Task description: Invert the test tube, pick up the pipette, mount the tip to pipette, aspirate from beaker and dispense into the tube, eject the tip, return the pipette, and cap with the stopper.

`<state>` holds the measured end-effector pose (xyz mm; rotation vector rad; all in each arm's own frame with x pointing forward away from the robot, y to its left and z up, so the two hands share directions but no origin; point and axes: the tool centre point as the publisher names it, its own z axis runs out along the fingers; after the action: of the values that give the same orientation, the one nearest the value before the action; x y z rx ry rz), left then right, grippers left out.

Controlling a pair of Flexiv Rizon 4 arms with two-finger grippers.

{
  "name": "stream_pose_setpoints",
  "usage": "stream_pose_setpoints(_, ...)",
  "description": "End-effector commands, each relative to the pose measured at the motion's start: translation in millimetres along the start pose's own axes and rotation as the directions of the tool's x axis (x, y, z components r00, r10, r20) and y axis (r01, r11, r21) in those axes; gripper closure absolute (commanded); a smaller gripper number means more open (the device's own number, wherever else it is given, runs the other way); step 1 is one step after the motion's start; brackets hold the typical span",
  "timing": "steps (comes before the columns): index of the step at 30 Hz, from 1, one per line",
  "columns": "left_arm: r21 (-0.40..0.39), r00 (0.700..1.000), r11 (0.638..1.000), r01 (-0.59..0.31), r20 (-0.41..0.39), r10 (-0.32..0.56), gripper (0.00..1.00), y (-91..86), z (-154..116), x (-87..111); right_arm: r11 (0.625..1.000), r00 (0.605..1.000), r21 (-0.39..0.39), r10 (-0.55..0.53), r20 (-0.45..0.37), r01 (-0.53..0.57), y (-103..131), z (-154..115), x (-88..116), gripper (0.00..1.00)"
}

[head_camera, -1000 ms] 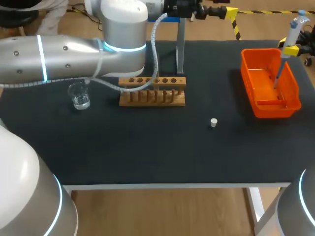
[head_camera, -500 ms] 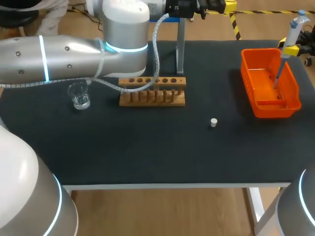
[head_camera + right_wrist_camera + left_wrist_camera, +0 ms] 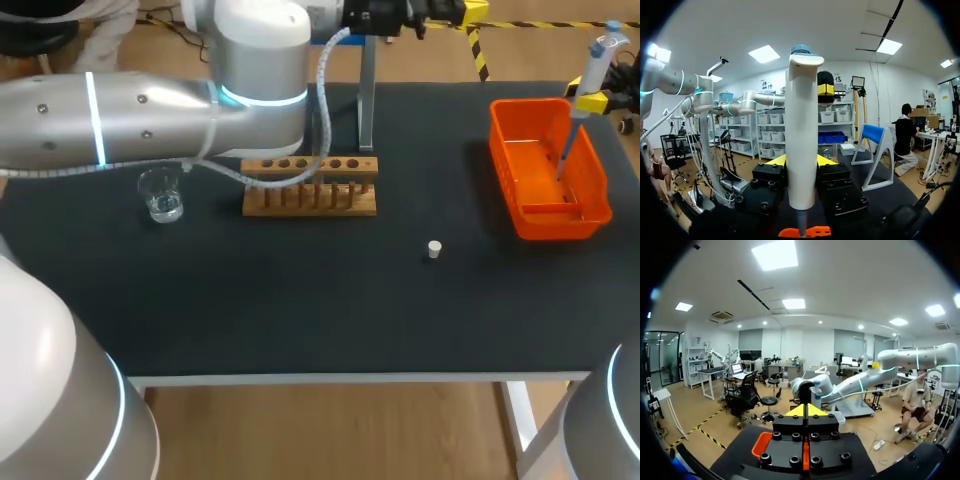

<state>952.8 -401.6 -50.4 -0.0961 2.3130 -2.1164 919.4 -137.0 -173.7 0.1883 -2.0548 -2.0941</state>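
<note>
Slippage is the risk: the right gripper (image 3: 801, 162), fingers clamped on the pipette (image 3: 801, 125) upright above the orange bin (image 3: 560, 222), could let it tilt so an ejected tip misses, while the left gripper (image 3: 805, 410), fingers pressed together, hangs high beyond the rack (image 3: 310, 198).

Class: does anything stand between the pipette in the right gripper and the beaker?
Yes. The rack stands on the table between the pipette, held by the right gripper over the bin, and the beaker. The left arm also hangs over the table right by the beaker.
</note>
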Motion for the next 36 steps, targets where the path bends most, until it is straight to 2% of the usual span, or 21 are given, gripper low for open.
stream_pose_setpoints(1, 0.005, 0.999, 1.0, -0.015, 0.032, 0.015, 1.0, -1.7, 28, 5.0, 1.0, 1.0, -0.001, 0.0, -0.006, 0.0, -1, -2, -2, 1.0)
stream_pose_setpoints(19, 0.06, 0.998, 0.997, -0.057, 0.017, 0.056, 1.0, -4.3, 87, 12.9, 1.0, 1.0, -0.001, 0.0, -0.006, 0.0, -1, -2, -2, 1.0)
stream_pose_setpoints(36, 0.06, 0.998, 0.997, -0.057, 0.012, 0.056, 1.0, -4.8, 89, 13.1, 1.0, 1.0, -0.001, 0.0, -0.006, 0.0, -1, -2, -2, 1.0)
